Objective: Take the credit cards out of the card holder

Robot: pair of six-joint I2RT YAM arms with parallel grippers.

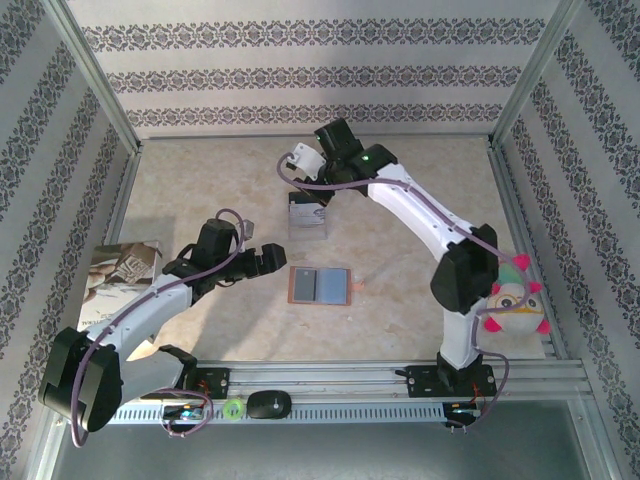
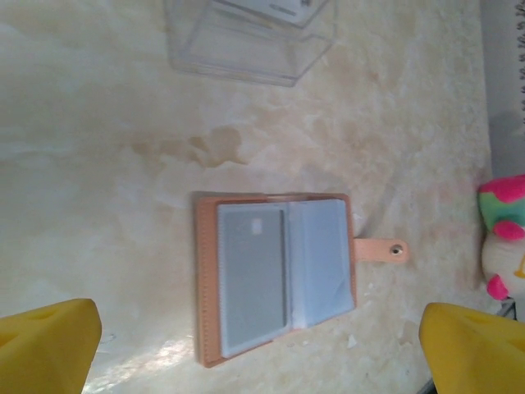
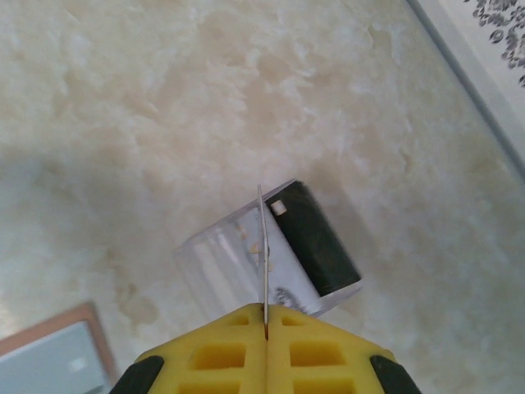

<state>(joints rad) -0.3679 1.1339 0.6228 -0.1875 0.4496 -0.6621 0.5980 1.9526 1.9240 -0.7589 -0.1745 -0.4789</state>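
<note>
The card holder [image 1: 320,285] lies open and flat on the table, tan leather with blue-grey sleeves. In the left wrist view the card holder [image 2: 205,279] has a grey credit card [image 2: 253,275] in its left sleeve, and its strap points right. My left gripper [image 1: 272,258] is open just left of the holder, its yellow fingertips [image 2: 45,345] wide apart and touching nothing. My right gripper [image 3: 266,316] is shut on a thin credit card [image 3: 262,238], seen edge-on. It hangs above a clear plastic case [image 3: 238,263] with a black end. From above, the right gripper [image 1: 312,192] is behind the holder.
The clear case [image 1: 308,218] sits just behind the holder. A printed booklet [image 1: 125,265] lies at the left wall. A plush toy [image 1: 512,300] rests by the right arm's base. A black oval object [image 1: 268,403] and a green ring [image 1: 233,407] sit on the front rail.
</note>
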